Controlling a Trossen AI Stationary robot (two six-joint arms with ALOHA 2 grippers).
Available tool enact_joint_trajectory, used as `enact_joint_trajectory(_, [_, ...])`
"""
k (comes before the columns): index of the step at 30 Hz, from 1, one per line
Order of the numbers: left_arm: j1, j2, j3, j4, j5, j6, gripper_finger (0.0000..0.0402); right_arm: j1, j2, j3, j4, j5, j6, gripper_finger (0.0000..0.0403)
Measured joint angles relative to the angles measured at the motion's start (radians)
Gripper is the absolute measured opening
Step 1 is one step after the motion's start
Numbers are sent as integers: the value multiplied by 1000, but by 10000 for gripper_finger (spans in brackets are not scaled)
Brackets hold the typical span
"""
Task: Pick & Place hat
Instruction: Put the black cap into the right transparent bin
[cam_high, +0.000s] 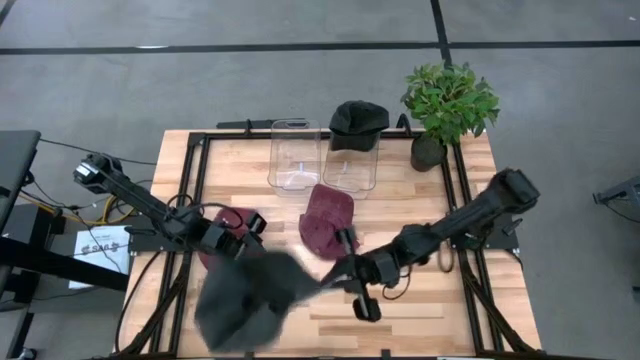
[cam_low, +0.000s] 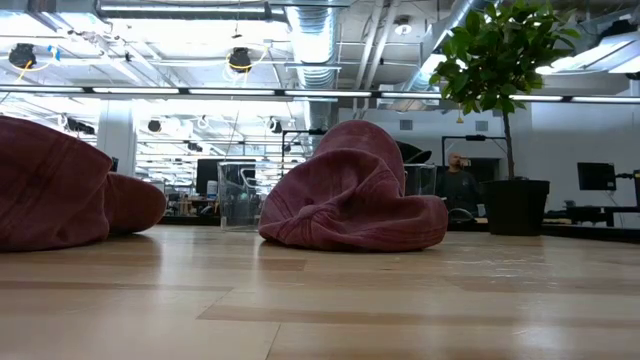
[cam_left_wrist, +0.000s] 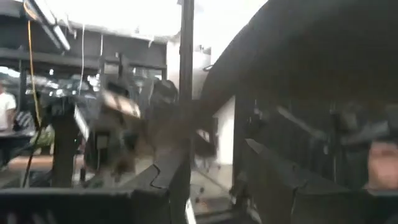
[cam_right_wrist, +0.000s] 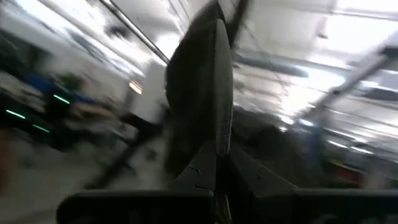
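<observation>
hat: dark grey hat (cam_high: 245, 300) hangs stretched between both arms, above the bench's (cam_high: 440, 320) near-left part, blurred in the high view
right claw: right claw (cam_high: 345, 268) pressed together, pinching the hat's edge; thin fold of fabric (cam_right_wrist: 205, 93) stands up from the tips in its wrist view
left claw: left claw (cam_high: 235, 240) at the hat's far edge; dark fabric (cam_left_wrist: 311, 81) covers the upper right of its wrist view; cannot tell if it grips
others: two maroon hats (cam_high: 328, 218) (cam_high: 228, 222) on the bench, a black hat (cam_high: 358, 118) on one clear bin (cam_high: 350, 165), second bin (cam_high: 295, 155) beside it
risk 1: right pinch is on a thin edge; a swing could pull it free
risk 2: sagging hat may drag the maroon hat under the left arm
risk 3: arms pulling apart could tug the hat loose
</observation>
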Motion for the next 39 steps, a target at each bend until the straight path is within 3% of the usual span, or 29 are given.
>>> enact_joint_trajectory(5, [1,-11,-40,-6,-68,24,136,92,-132,0,-221,387,-187,3])
enact_joint_trajectory(11, [3,-10,-51,-3,-117,24,136,195,-182,0,-409,782,-260,3])
enact_joint_trajectory(16, [3,-17,-51,-2,-191,25,133,253,-181,-3,-507,1009,-258,3])
enact_joint_trajectory(22, [3,-39,-51,-4,-267,63,133,308,-188,-97,-504,1256,-238,3])
enact_joint_trajectory(26, [3,-53,-51,-3,-349,82,131,323,-187,-190,-501,1335,-140,3])
enact_joint_trajectory(33, [20,-56,-51,-6,-602,0,131,340,-185,-371,-492,1379,44,3])
enact_joint_trajectory(39, [120,-56,-50,-90,-636,-210,131,350,-185,-445,-485,1381,101,3])
